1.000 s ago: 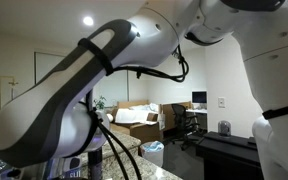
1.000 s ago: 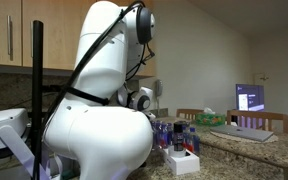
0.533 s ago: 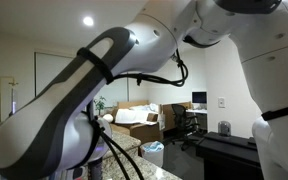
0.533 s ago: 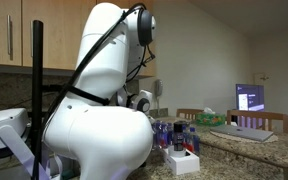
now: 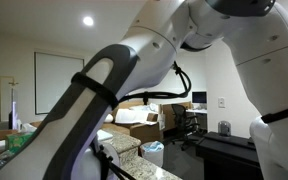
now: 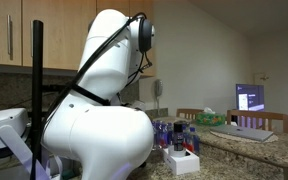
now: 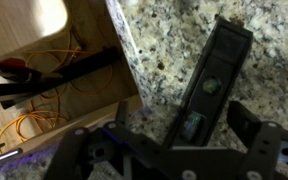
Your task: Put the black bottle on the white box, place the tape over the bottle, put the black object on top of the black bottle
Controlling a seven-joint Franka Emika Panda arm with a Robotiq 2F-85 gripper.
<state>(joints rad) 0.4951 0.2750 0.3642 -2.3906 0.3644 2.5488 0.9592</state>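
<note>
The black object (image 7: 212,80), a long flat bar with a small greenish window at mid-length, lies flat on the granite counter (image 7: 164,40). It sits close to the counter's edge and oblique to it, with one end toward the top right of the wrist view and the other running down between the fingers. The gripper (image 7: 182,135) stands wide open above that lower end, one finger on either side, holding nothing; contact with the bar cannot be determined. Beyond the edge, an orange cable (image 7: 34,115) lies on the floor below. In an exterior view the white box (image 6: 182,162) sits on the counter just beside clear bottles with blue caps (image 6: 162,130). The black bottle can be made out, but the tape cannot with certainty, so the first two steps cannot both be verified. Judgement: the step in hand is the pick of the black object. The next move calls for descending square over the bar, closing across its narrow width, then lifting without dragging it over the edge. Against the frames a second ago, the arm (image 5: 94,110) has swung in both exterior views, uncovering more of the room behind; the box and bottles are unmoved.
</note>
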